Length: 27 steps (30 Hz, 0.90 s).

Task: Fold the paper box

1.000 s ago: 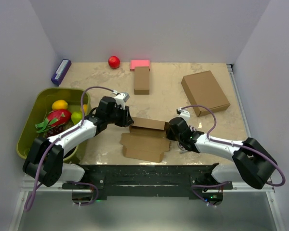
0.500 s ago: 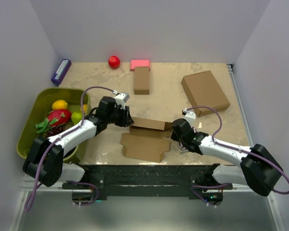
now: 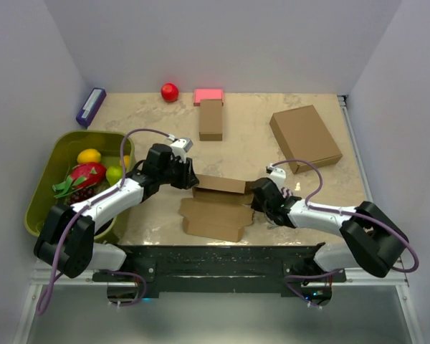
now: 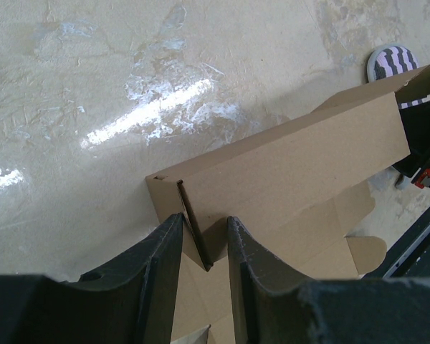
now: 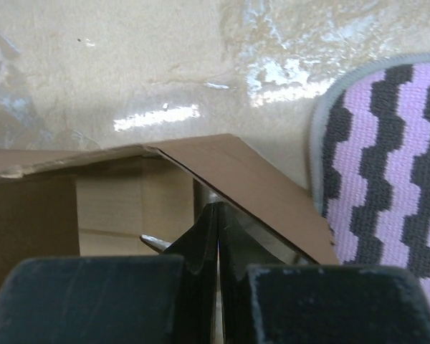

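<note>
**Top view.** A glossy beige marbled worktop [image 3: 258, 147] sits between pale walls on three sides. The paper box [image 3: 216, 209] lies at the middle of the near edge, its rear wall raised and its flaps spread flat toward the arms. The left pincer [image 3: 189, 175] is at the box's left rear corner and the right pincer [image 3: 254, 198] at its right end. A green bin [image 3: 41, 188] of fruit stands on the left. A ball [image 3: 170, 91], a pink block [image 3: 208, 95], a narrow box [image 3: 211, 120], a big box [image 3: 305, 137] and a purple case [image 3: 90, 107] are well apart from the task.

**Left wrist.** This view alone shows the left pincer [image 4: 203, 223] with fingers apart, astride the end wall of the box [image 4: 294, 154]. Whether they press it cannot be told. Glare streaks the worktop [image 4: 93, 86].

**Right wrist.** The right pincer [image 5: 216, 209] has its fingers together, their tip under a tilted flap of the box [image 5: 244, 179]. A purple-and-black striped thing [image 5: 376, 165] lies just beside it, which the top view shows only in part.
</note>
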{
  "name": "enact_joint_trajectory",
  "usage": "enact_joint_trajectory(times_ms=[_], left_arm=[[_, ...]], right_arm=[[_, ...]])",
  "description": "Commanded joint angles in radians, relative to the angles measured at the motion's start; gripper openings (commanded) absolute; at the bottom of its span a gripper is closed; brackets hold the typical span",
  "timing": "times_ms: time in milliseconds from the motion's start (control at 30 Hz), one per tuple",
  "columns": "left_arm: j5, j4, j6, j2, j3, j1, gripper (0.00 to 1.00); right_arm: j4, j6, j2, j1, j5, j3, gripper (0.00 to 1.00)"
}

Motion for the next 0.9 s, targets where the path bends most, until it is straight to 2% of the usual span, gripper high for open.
enact_joint_trajectory(times_ms=[0, 333, 600, 867], left_arm=[[0.016, 0.004, -0.001, 0.005, 0.015, -0.003, 0.36], [0.019, 0.001, -0.001, 0.007, 0.015, -0.005, 0.36], [0.020, 0.001, -0.001, 0.007, 0.015, -0.005, 0.36], [0.023, 0.001, -0.001, 0.011, 0.018, -0.003, 0.36]], right_arm=[[0.122, 0.002, 0.005, 0.004, -0.044, -0.028, 0.00], [0.153, 0.002, -0.071, 0.002, -0.058, -0.032, 0.00], [0.200, -0.014, 0.005, 0.004, -0.094, -0.005, 0.00], [0.242, -0.009, -0.007, 0.007, -0.130, -0.008, 0.00]])
